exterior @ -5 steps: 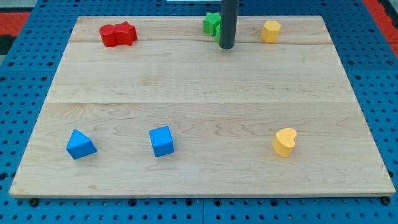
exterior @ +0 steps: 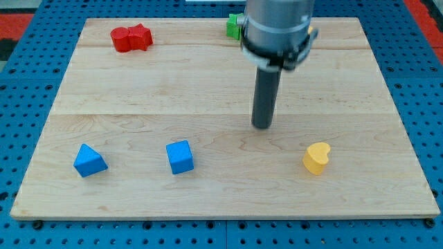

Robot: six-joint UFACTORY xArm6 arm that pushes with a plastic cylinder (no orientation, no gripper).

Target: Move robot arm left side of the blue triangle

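A blue cube [exterior: 180, 157] is seen near the board's bottom edge, left of centre. A yellow heart [exterior: 317, 158] is placed toward the bottom right. Two red blocks [exterior: 131, 37], touching, are set near the top left corner. A green block [exterior: 234, 26], partly hidden, is found at the top edge of the wooden board [exterior: 138, 90].

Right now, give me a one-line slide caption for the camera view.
My tip is moving mid-board, right of the blue cube and blue triangle.

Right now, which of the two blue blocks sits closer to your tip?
The blue cube; it lies nearer my tip than the blue triangle, further toward the view's left.
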